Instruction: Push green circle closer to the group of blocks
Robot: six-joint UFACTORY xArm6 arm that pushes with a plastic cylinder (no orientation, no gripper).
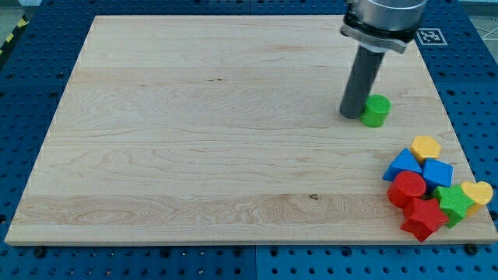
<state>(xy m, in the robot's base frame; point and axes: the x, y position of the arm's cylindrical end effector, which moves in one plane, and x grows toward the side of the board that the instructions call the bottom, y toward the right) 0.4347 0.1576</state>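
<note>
1. The green circle (377, 110) sits near the worktop's right edge, in its upper half, well apart from the other blocks.
2. My tip (352, 115) rests on the board touching the green circle's left side; the dark rod rises from it toward the top edge.
3. There is no pincer here, only the rod, so nothing is open, closed or gripped.
4. The group of blocks crowds the bottom right corner: a yellow block (426, 147) uppermost, a blue triangle (401, 165), a blue block (436, 173), a red cylinder (407, 188), a green star (452, 202), a yellow heart (476, 192) and a red star (423, 218) nearest the bottom edge.
5. The wooden worktop (194, 140) lies on a blue perforated table (31, 85).
</note>
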